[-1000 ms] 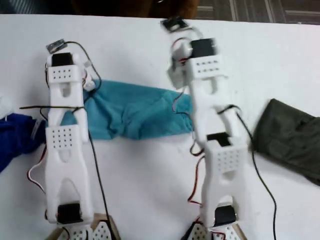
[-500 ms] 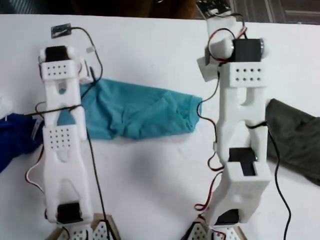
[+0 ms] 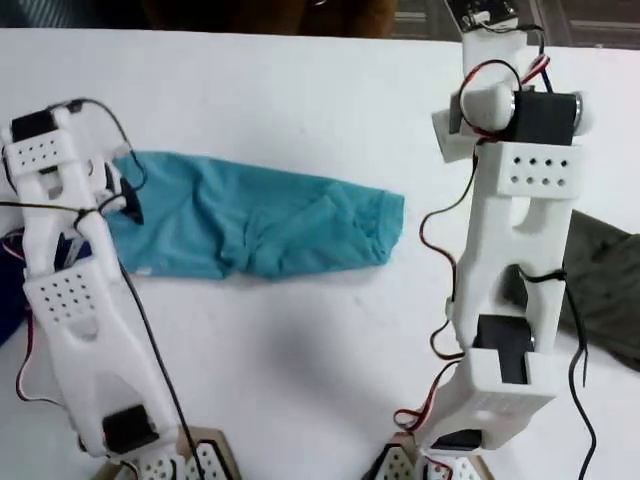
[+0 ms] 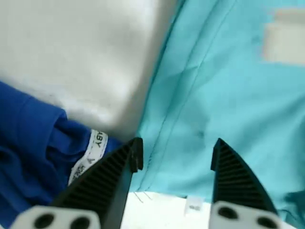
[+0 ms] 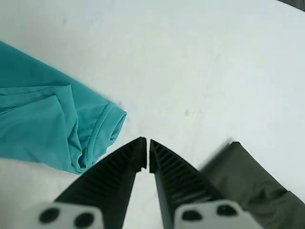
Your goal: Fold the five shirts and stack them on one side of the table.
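Observation:
A teal shirt (image 3: 260, 225) lies crumpled and partly folded across the middle of the white table. My left gripper (image 4: 176, 148) is open and hangs just over the shirt's left end (image 4: 228, 95), beside a blue shirt (image 4: 28, 143) with a white label. In the high view the left gripper (image 3: 122, 195) sits at that same end. My right gripper (image 5: 147, 149) is shut on nothing, held above bare table between the teal shirt's sleeve end (image 5: 95, 138) and a dark green shirt (image 5: 248, 181). The right arm (image 3: 515, 200) stands tall at the right.
The blue shirt (image 3: 8, 295) is bunched at the table's left edge. The dark green shirt (image 3: 610, 290) lies at the right edge, partly behind the right arm. Bare table (image 3: 300, 110) stretches behind the teal shirt and in front of it.
The left arm swung left, so its gripper now sits at the teal shirt's left end. The right arm moved right, off the shirt's right end, and rose toward the far edge.

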Robot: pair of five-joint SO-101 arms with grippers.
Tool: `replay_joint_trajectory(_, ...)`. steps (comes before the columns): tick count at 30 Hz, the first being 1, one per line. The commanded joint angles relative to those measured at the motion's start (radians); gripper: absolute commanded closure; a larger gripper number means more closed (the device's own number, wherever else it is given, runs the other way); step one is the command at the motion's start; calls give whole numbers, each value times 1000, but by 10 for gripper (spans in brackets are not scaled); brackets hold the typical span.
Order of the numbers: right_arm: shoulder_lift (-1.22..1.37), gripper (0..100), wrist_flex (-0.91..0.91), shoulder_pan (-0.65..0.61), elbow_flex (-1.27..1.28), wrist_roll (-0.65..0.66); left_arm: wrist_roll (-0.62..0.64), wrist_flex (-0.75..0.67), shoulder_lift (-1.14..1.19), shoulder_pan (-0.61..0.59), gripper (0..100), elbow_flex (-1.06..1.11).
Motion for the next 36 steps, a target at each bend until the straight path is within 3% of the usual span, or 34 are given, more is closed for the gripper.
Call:
replay_joint_trajectory(1,-68,979,24,5,-5,9,-18,9,-48,-8,745,4)
replay_joint_trajectory(13,-108,979,24,5,-5,9,-43,8,-66,-77,745,5)
replay_joint_trajectory(34,-142,979,24,4,-5,8,-55,-46,91,54,749,10)
replay_joint_trajectory(36,-142,979,24,4,-5,8,-55,-41,91,55,790,7)
